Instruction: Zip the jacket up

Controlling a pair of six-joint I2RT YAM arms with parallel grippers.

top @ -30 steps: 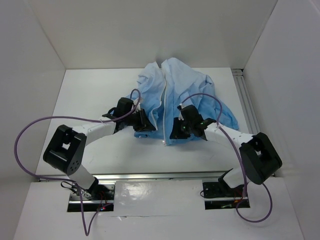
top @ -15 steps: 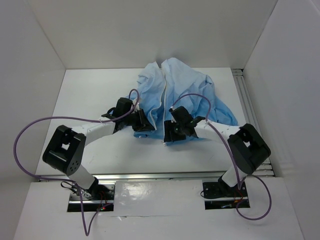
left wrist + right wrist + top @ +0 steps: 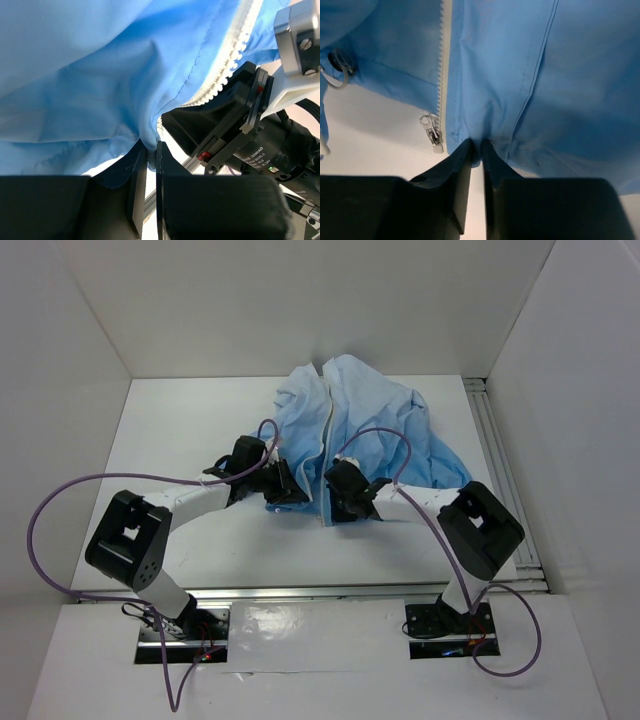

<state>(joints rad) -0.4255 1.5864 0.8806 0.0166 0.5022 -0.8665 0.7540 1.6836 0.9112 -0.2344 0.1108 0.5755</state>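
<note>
The light-blue jacket point(image 3: 352, 420) lies open-fronted in the middle of the table, its pale zipper strip point(image 3: 326, 445) running down the centre. My left gripper point(image 3: 294, 494) is shut on the bottom hem of the left front panel; in the left wrist view the fabric point(image 3: 100, 85) is pinched between the fingers point(image 3: 137, 170), beside the zipper teeth point(image 3: 227, 57). My right gripper point(image 3: 334, 506) is closing on the bottom hem of the right panel point(image 3: 535, 75), just right of the zipper strip point(image 3: 443, 60). The metal slider point(image 3: 433, 131) hangs at the strip's lower end.
White walls enclose the table on three sides. An aluminium rail point(image 3: 492, 455) runs along the right edge. Purple cables point(image 3: 60, 510) loop from both arms. A metal ring point(image 3: 338, 62) shows on the jacket's left panel. The right gripper's body point(image 3: 240, 130) sits close to my left fingers.
My right gripper has moved down to the table and is closing on the right hem. The left arm has stayed still.
</note>
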